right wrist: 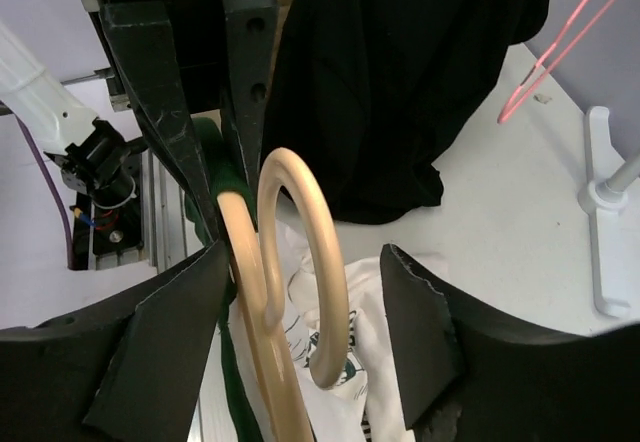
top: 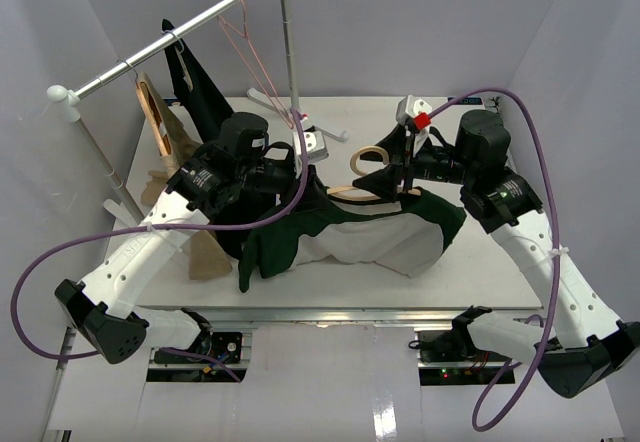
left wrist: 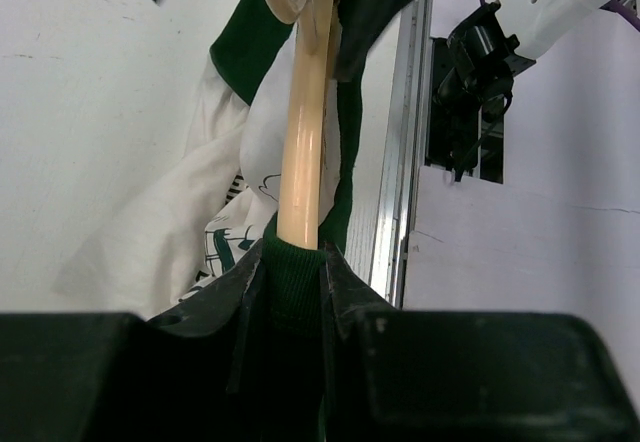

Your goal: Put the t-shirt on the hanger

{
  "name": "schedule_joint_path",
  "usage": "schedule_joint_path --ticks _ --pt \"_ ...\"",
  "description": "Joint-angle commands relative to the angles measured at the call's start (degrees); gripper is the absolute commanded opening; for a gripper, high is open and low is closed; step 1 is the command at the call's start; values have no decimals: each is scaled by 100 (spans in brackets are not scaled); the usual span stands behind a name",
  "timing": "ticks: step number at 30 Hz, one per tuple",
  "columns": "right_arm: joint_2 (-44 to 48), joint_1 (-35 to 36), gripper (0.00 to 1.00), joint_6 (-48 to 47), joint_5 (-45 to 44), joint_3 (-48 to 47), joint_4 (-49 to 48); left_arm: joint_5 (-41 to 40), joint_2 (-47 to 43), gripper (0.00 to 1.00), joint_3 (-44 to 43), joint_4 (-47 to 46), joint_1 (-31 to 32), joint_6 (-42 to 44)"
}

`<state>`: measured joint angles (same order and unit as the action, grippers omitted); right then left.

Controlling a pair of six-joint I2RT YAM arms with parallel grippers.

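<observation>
Left gripper (left wrist: 292, 267) pinching t-shirt (left wrist: 160, 237) collar, hanger (left wrist: 300, 152) inside

t-shirt (top: 362, 249): dark green, cream printed panel, held up above the table, collar end bunched up. hanger (right wrist: 328, 272): light wood, one arm runs into the green collar, curved part sticking out

We see the t-shirt (top: 370, 247) held up above the table (top: 480, 267). At its far edge the wooden hanger (top: 356, 162) pokes out beneath the right hand (top: 380, 179). The left hand (top: 305, 177) sits at the shirt's collar.
</observation>
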<state>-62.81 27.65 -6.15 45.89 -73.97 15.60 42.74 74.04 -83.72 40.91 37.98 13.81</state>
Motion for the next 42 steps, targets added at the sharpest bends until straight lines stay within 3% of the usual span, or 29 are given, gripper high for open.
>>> schedule_joint_path --ticks 1,5,7,9,13,16,19,24,35,42 --pt "-88 268 56 256 -93 169 -613 359 -102 0 -93 -366 -10 -65" --pt "-160 277 33 408 -27 189 -874 362 -151 0 -125 -441 -10 -147" --pt "-167 279 15 422 -4 206 -895 272 -196 1 -142 -505 -10 -221" --pt "-150 285 8 399 7 242 -872 161 -252 6 -159 -586 -10 -302" --pt "-52 285 8 325 -123 247 -677 -267 -285 35 -366 -546 -17 -386" --pt "-49 274 8 249 -481 -55 -181 -1459 -306 45 -649 -335 -18 -474" --pt "-56 223 8 224 -869 -309 116 -2251 -355 48 -846 -80 -18 -467" --pt "-14 198 8 271 -1210 -606 378 -2731 -687 53 -681 39 -18 -388" --pt "124 170 8 347 -1636 -1001 650 -3834 -1023 52 511 -44 -14 -621" --pt "231 162 8 428 -1681 -1100 681 -4423 -922 51 1061 -619 -18 -816"
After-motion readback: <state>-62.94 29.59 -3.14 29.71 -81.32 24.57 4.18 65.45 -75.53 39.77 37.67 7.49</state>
